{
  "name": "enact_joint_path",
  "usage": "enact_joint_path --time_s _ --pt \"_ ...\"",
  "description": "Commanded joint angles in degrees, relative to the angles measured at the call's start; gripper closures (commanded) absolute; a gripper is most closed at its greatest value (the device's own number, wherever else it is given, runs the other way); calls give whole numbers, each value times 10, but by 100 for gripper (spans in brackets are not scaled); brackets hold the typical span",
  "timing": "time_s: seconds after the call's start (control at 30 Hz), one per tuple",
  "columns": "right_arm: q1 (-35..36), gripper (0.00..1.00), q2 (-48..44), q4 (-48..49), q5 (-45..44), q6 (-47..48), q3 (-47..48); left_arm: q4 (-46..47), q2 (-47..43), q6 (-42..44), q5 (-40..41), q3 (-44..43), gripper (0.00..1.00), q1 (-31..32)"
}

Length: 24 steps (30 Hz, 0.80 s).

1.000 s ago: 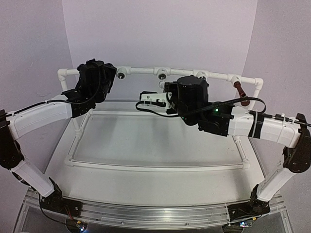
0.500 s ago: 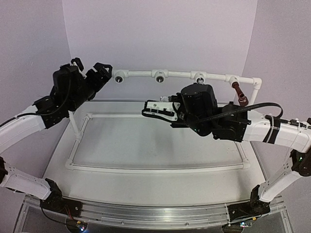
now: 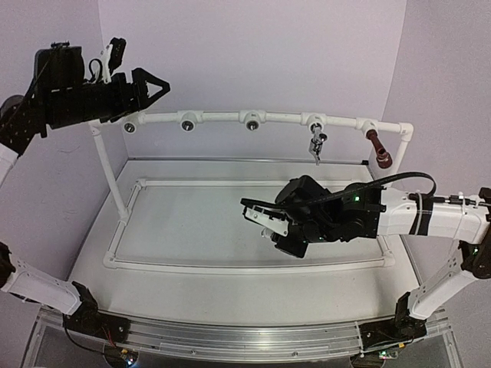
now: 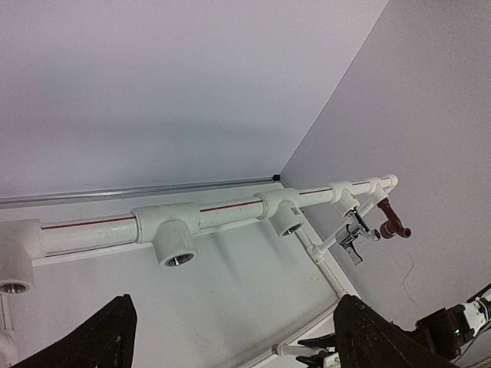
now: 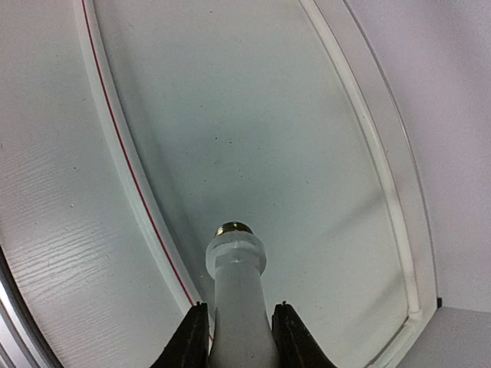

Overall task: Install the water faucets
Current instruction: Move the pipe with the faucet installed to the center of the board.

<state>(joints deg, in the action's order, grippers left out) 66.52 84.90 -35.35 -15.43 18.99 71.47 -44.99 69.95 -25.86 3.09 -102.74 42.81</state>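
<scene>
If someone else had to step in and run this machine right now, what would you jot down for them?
Left gripper: open, empty, raised near the left end of the pipe frame.
Right gripper: shut on the white faucet, over the table, apart from the frame.
Done: silver faucet and red-brown faucet are fitted at the frame's right end.
Left: the white faucet goes into one of the three open sockets.

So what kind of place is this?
Probably a robot practice lab: a white pipe frame stands on a table, two robot arms are bolted at its edge, and the walls are plain.
</scene>
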Motion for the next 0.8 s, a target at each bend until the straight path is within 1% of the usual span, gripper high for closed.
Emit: enact_joint_path --time_s 0.0,0.1,0.2,0.23,0.33,0.37,0.5,0.77 --pt "1 100 7 -4 20 -140 -13 -153 113 136 -14 -149 7 -2" --pt "1 100 2 -15 15 -173 -26 -189 199 217 -47 -234 6 -7" --pt "1 100 -3 -27 25 -185 -27 -200 262 303 -99 -291 6 -19" --pt "1 100 -5 -27 32 -185 -27 -205 285 322 -110 -309 5 -24" --pt "3 100 -8 -28 51 -207 -22 -207 326 356 -188 -365 4 -61" --pt "5 100 -8 -28 54 -209 -22 -206 333 360 -212 -372 5 -74" --pt "20 100 0 -29 55 -199 -11 -202 355 380 -224 -360 7 -87" --pt "26 100 21 -22 44 -151 20 -188 387 383 -182 -352 8 -87"
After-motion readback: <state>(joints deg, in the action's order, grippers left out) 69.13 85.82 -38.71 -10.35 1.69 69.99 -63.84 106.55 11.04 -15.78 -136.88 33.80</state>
